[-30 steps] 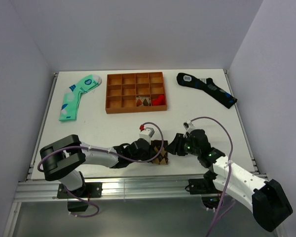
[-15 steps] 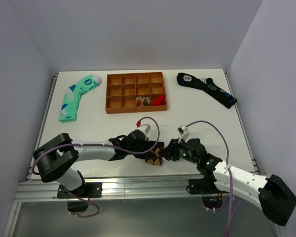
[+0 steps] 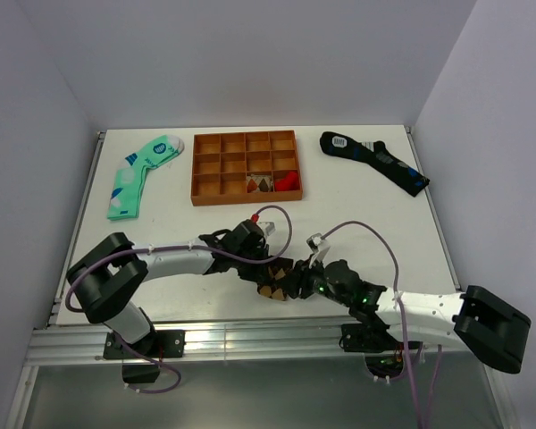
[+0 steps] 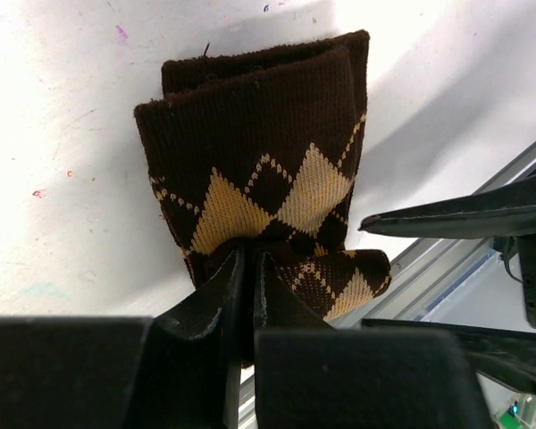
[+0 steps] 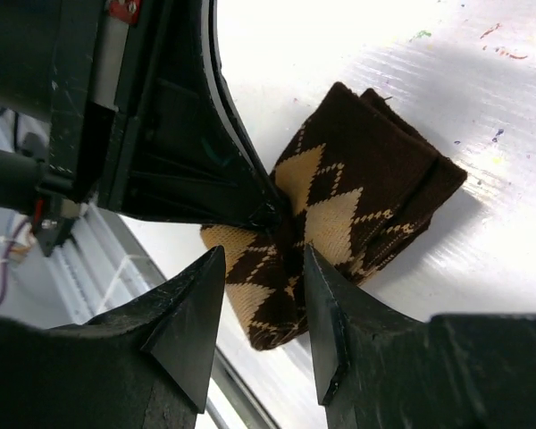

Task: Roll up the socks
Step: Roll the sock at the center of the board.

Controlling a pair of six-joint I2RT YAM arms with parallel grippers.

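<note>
The socks (image 3: 273, 286) are a folded brown argyle bundle with tan diamonds, lying near the table's front edge. My left gripper (image 4: 248, 261) is shut on a pinch of the socks (image 4: 268, 152) at their patterned end, with the dark cuff end pointing away. In the top view the left gripper (image 3: 259, 271) sits just left of the bundle. My right gripper (image 5: 263, 255) is open, its jaws apart on either side of the socks' (image 5: 357, 197) near end. It reaches in from the right (image 3: 292, 284), close against the left fingers (image 5: 241, 192).
An orange compartment tray (image 3: 194, 170) stands at the back centre and holds small rolled items (image 3: 288, 181). A mint-green sock (image 3: 138, 174) lies back left, a black-navy sock (image 3: 375, 161) back right. The aluminium rail (image 3: 250, 335) runs right below the bundle.
My right gripper has shifted a little left beside the bundle and its jaws have spread a little. The left gripper has kept its grip and shifted the socks slightly left.
</note>
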